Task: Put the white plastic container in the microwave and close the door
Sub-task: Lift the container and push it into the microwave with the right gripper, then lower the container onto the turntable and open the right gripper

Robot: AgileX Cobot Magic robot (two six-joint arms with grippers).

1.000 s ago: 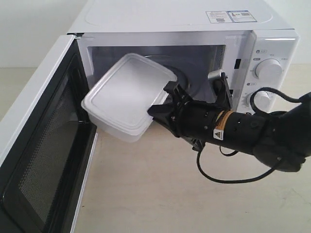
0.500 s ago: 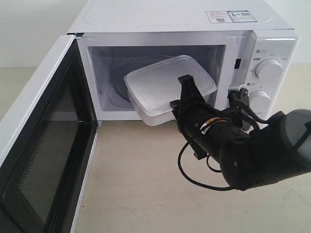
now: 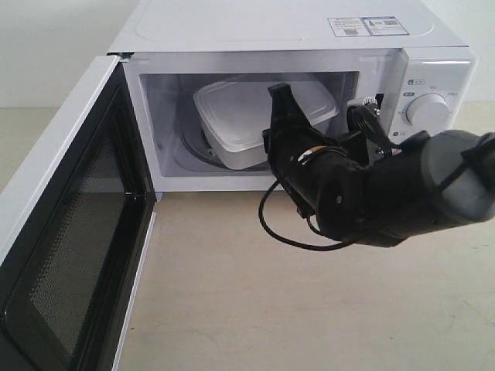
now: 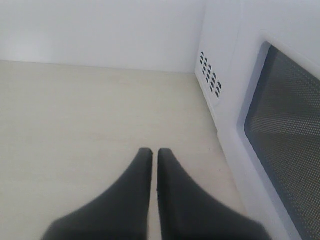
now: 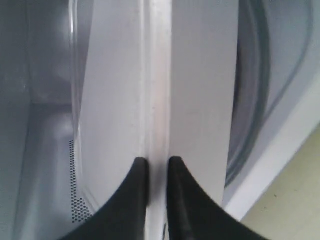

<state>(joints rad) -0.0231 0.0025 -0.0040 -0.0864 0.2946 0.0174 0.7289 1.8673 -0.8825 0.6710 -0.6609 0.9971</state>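
Observation:
The white plastic container (image 3: 232, 120) is inside the cavity of the microwave (image 3: 271, 27), low over the glass turntable (image 3: 193, 148) and a little tilted; whether it rests on the turntable I cannot tell. My right gripper (image 3: 278, 124) reaches in through the opening and is shut on the container's near rim. In the right wrist view the gripper (image 5: 157, 162) pinches that rim, with the lidded box (image 5: 200, 75) edge-on ahead. The door (image 3: 69, 232) stands wide open at the left. My left gripper (image 4: 150, 152) is shut on nothing, over the table beside the door's window (image 4: 290, 135).
Two round dials (image 3: 425, 108) sit on the microwave's right panel, close to my right arm (image 3: 402, 193) and its cable (image 3: 286, 232). Beige tabletop (image 3: 271, 309) lies in front of the microwave. Vent holes (image 4: 210, 75) mark the microwave's side wall.
My right gripper has carried the container from in front of the opening into the cavity, turning it from steeply tilted to nearly level. The door has not moved.

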